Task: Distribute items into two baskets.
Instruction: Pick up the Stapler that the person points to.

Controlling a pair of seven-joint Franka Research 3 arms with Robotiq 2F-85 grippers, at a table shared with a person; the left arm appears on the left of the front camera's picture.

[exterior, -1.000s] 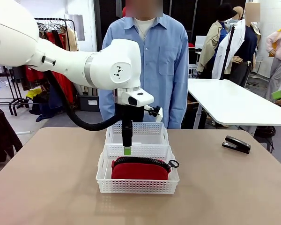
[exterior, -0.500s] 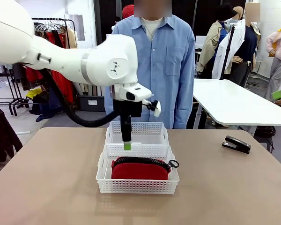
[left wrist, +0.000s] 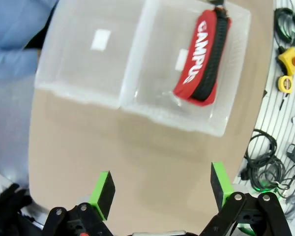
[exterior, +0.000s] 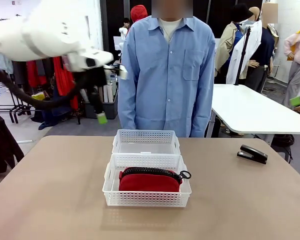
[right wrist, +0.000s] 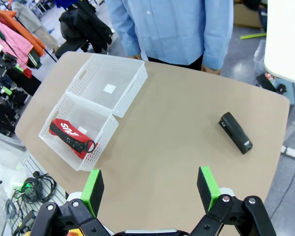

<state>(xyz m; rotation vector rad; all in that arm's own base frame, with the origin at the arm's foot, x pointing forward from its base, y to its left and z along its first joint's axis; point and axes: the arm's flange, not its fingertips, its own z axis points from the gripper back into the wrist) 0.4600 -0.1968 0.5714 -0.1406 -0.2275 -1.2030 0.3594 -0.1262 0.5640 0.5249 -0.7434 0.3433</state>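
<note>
Blurred up at left, left claw [left wrist: 161,185] released, right claw [right wrist: 150,189] released, red pouch [exterior: 150,182] half hidden behind near basket [exterior: 147,200] wall, stapler [exterior: 252,153] far right.

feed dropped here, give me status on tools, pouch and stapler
Left tool open, empty, high at the left. Right tool open, empty, above the table. Red pouch in near basket; stapler loose on table, off to its right. Nothing around stapler.
</note>
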